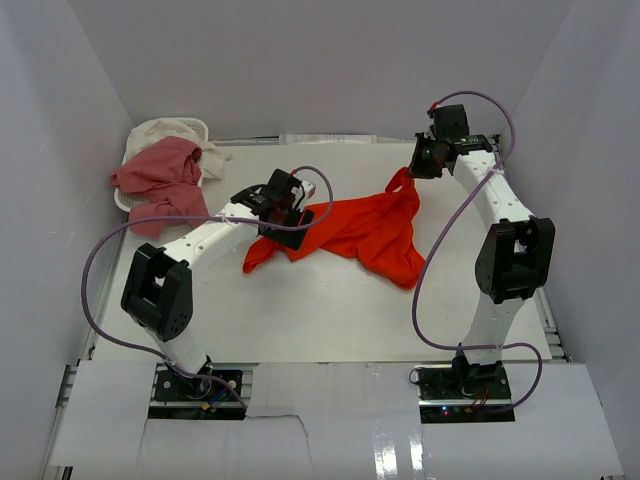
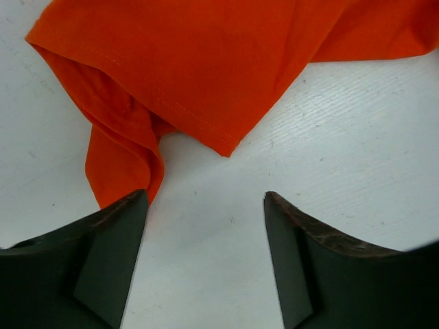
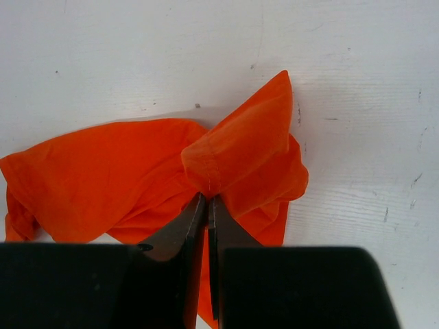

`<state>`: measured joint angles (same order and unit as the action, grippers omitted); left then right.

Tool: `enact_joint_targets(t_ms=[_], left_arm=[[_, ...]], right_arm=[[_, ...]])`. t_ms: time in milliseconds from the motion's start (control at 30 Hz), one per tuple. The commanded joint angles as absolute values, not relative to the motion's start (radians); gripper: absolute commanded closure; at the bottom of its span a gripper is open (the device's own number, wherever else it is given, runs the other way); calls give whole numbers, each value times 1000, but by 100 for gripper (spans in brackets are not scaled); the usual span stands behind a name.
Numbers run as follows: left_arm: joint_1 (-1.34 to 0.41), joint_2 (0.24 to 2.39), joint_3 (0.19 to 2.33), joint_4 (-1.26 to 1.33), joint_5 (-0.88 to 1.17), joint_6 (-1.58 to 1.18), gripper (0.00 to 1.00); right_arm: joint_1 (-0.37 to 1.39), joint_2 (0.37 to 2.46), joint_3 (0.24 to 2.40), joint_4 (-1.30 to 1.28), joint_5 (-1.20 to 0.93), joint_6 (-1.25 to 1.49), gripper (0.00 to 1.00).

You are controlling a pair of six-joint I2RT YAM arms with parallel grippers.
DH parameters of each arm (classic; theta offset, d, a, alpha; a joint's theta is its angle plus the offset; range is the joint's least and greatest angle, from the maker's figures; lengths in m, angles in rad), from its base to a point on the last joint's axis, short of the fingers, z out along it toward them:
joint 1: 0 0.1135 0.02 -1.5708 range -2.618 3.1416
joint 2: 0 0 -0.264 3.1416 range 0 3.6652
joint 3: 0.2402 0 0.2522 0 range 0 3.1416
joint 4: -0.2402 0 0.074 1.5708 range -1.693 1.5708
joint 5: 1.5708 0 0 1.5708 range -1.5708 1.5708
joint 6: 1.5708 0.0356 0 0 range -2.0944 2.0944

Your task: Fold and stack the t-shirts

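The left arm and right arm have white links, boxy black joints and looping purple cables. The left gripper and right gripper are black.

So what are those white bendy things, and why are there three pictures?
They are two robot arms bolted to a white table. Each ends in a two-finger claw called a gripper. The big picture looks down from above. The other two come from small cameras on the wrists, so you see the claws up close. An orange-red t-shirt lies crumpled on the table. The right gripper is pinched shut on a fold of it. The left gripper is open, holding nothing, just by the shirt's edge. In the far left corner a pink t-shirt and a cream-white t-shirt are heaped on a small white basket.
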<state>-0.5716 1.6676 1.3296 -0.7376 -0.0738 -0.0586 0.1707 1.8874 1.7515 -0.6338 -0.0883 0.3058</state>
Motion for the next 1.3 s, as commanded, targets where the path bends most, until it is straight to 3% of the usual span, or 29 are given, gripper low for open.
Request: enact_joint_targets(t_ms=[0, 733, 1067, 1267], left_arm=[[-577, 1701, 1310, -690, -81, 30, 26], [-584, 1833, 1345, -655, 57, 98, 31], [-586, 1907, 1353, -670, 32, 104, 42], [-586, 1977, 1379, -698, 14, 98, 43]], right_arm=[[172, 1838, 1746, -597, -112, 293, 92], [172, 1836, 1724, -586, -112, 287, 92], [172, 1822, 1695, -572, -115, 285, 92], [172, 1802, 1686, -569, -118, 281, 92]])
